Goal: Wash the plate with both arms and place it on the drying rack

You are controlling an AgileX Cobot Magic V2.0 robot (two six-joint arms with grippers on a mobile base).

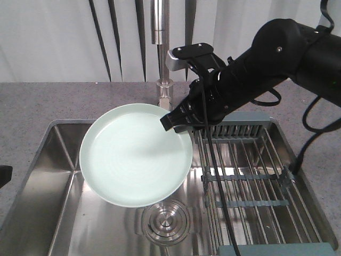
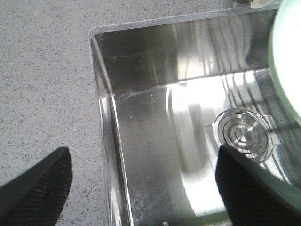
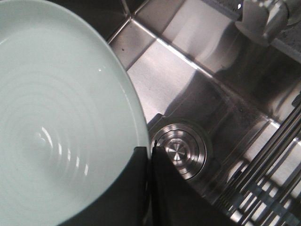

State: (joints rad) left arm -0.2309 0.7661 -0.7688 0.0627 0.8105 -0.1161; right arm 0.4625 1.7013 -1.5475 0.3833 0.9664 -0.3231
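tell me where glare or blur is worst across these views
Front view: even light, only soft reflections on the sink, and the plate is clear. Left wrist view: blown-out glare across the sink floor, and the left gripper's fingers are dark and blurred. Right wrist view: small highlights on the plate's rings, faucet base out of focus.

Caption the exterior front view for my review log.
The right gripper holds the mint-green plate by its rim above the steel sink, with the drying rack alongside.
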